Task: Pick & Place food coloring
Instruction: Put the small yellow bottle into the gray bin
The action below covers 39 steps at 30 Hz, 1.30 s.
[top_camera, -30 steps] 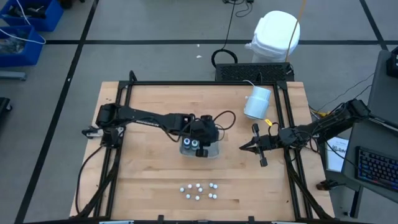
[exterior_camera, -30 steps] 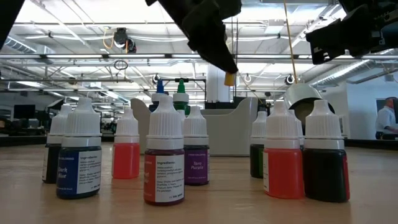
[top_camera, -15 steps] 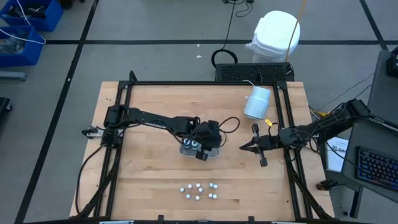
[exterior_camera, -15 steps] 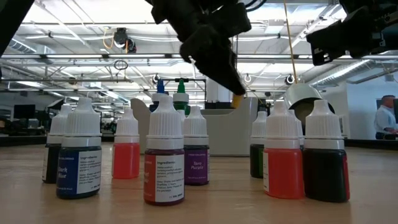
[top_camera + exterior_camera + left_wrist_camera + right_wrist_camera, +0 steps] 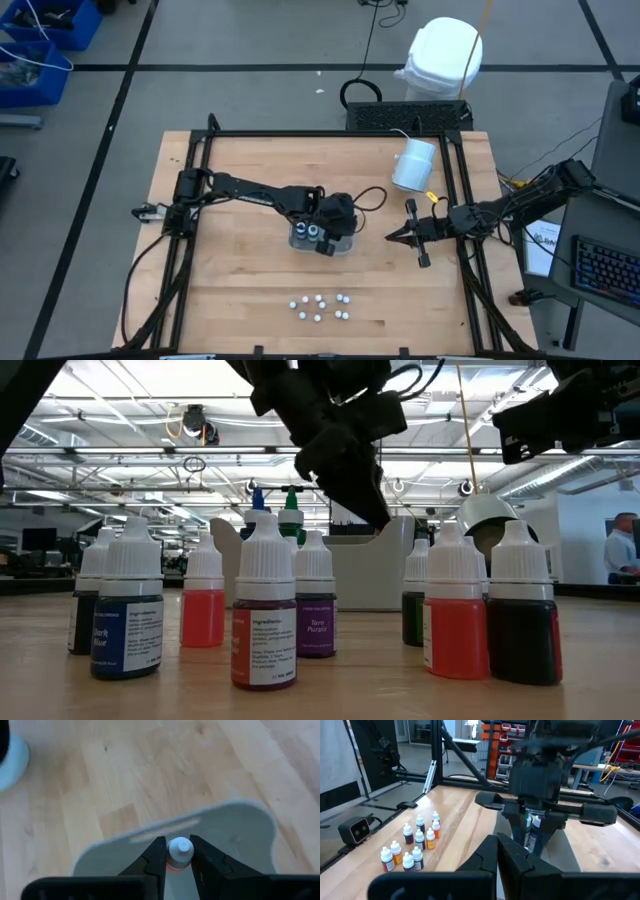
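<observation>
Wooden table (image 5: 240,270): a clear tray (image 5: 345,243) lies near its middle; a white cylinder (image 5: 413,165) lies toward the right rear.
Left gripper (image 5: 179,862): it is held over the tray, pinched on one small bottle (image 5: 179,854), white-capped with orange-red below the cap.
Right gripper (image 5: 392,238): pressed together, nothing held, parked well right of the tray.
Remaining bottles (image 5: 320,306): a cluster of white-capped food coloring stands at the front of the table, well apart from the tray.
Tray contents: dark round-topped bottles (image 5: 315,231) are seen already standing in it, partly hidden by the left arm.
Step in hand: placement is judged to be under way, the held bottle being carried above the tray and not yet let go.
Next move: the bottle would need to be lowered upright into a free spot beside those already placed, then released; contact with the standing bottles is to be avoided.
</observation>
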### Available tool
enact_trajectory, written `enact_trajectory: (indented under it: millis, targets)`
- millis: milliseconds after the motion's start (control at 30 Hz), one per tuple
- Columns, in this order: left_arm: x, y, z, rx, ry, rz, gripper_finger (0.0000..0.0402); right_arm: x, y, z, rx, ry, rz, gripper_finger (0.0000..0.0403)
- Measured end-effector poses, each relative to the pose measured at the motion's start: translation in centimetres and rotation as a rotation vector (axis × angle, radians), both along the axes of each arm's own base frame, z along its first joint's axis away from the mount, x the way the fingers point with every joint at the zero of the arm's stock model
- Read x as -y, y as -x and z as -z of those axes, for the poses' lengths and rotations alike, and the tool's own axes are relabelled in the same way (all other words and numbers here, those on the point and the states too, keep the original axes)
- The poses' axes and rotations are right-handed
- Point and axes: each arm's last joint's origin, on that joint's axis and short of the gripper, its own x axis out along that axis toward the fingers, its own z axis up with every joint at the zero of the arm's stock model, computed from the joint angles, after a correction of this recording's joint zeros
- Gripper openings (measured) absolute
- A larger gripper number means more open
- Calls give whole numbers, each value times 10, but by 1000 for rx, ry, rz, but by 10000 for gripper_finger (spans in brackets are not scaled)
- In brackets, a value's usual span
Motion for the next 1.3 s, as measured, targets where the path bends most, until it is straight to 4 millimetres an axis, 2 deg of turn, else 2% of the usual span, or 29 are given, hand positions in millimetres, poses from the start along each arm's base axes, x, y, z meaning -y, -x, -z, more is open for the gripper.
enact_trajectory:
  millis: [1300]
  targets:
    - [-2, -3, 15, -40, 27, -30, 71, 0, 0, -1, 8, -2, -1, 0]
